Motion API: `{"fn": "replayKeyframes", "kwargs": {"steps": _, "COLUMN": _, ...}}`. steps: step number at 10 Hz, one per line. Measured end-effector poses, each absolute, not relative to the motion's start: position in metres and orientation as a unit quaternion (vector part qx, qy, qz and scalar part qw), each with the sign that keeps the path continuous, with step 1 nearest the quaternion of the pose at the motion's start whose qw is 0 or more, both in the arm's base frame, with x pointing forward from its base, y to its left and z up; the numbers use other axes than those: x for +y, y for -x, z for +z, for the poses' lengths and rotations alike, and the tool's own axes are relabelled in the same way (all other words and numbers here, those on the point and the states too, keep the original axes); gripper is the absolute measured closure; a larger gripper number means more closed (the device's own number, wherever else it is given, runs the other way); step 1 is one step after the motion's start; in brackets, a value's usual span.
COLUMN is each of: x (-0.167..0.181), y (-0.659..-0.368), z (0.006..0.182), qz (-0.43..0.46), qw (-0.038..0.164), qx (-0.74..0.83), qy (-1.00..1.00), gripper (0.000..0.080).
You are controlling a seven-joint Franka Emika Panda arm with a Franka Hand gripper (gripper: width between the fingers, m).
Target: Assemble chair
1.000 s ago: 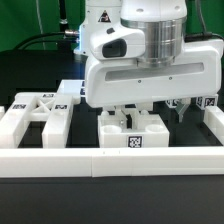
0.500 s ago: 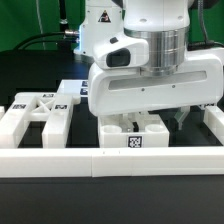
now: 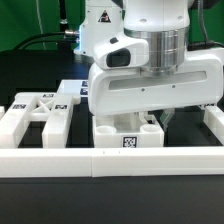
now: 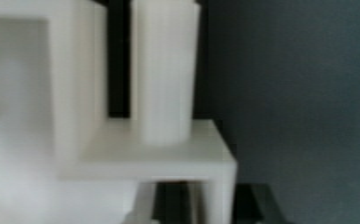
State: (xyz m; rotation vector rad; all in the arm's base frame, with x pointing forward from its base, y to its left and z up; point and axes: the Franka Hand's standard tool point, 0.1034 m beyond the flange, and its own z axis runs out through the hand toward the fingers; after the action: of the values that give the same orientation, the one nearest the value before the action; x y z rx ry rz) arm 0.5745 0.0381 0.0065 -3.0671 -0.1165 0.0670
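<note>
A chunky white chair piece (image 3: 112,134) with a square tag on its front stands at the middle of the table, just behind the border rail. My gripper (image 3: 143,118) has come down onto its top, and the big white hand hides most of it. In the wrist view the same piece (image 4: 150,150) shows a square post (image 4: 164,70) rising from a flat block. My gripper (image 4: 214,205) is shut on a thin white edge of that block, with a dark finger on either side. The flat X-braced panel (image 3: 35,110) lies at the exterior view's left.
A long low white border rail (image 3: 100,160) runs across the front. Another white chair part (image 3: 212,122) stands at the exterior view's right. The marker board (image 3: 70,88) lies behind the panel. Black table surface and cables lie beyond.
The hand has sunk lower onto the middle piece, and the fingers have closed from wide open to shut on it. The other parts have stayed still.
</note>
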Motion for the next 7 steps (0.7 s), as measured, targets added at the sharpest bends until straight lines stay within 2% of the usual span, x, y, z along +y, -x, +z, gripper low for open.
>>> {"fn": "replayKeyframes", "kwargs": {"steps": 5, "x": 0.04, "y": -0.575, "z": 0.007, "qz": 0.021, "qw": 0.036, "qx": -0.034, "qy": 0.999, "gripper": 0.0768}}
{"fn": "replayKeyframes", "kwargs": {"steps": 7, "x": 0.063, "y": -0.576, "z": 0.008, "qz": 0.02, "qw": 0.038, "qx": -0.033, "qy": 0.999, "gripper": 0.0768}}
